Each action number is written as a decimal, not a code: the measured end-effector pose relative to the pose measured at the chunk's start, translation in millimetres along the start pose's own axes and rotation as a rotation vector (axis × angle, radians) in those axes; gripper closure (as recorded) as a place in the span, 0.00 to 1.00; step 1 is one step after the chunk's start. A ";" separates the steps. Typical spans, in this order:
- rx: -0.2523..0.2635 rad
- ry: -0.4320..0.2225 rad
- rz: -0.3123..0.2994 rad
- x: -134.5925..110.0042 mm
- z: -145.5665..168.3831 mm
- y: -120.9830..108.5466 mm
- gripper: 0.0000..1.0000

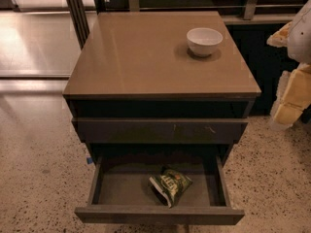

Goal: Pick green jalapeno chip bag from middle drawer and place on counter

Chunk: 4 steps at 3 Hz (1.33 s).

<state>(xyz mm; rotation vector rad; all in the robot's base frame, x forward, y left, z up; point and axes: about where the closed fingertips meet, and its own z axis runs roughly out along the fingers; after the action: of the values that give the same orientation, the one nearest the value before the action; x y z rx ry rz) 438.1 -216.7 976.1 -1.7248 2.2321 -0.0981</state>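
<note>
The green jalapeno chip bag [170, 184] lies crumpled on the flat grey floor of the middle drawer [158, 214], right of the drawer's centre. The drawer is pulled fully out at the bottom of the cabinet. The counter [141, 57] is the glossy tan top of the cabinet. My gripper [290, 93], white and pale yellow, hangs at the right edge of the view. It is beside the cabinet's right side at about counter height, well away from the bag and holding nothing visible.
A white bowl [204, 41] stands on the counter's back right part. A drawer front with small pale scratch marks [160, 130] sits above the open drawer, slightly out. Speckled terrazzo floor [39, 169] surrounds the cabinet. Metal posts and a dark wall stand behind.
</note>
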 end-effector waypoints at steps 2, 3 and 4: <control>0.027 -0.040 0.022 3.5 8.2 -0.3 0.00; 0.006 -0.131 0.147 23.4 61.0 16.8 0.00; -0.017 -0.210 0.270 33.8 125.2 25.5 0.00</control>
<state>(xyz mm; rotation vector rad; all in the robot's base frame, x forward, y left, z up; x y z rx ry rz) 443.2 -224.7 844.2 -1.3549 2.2854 0.1573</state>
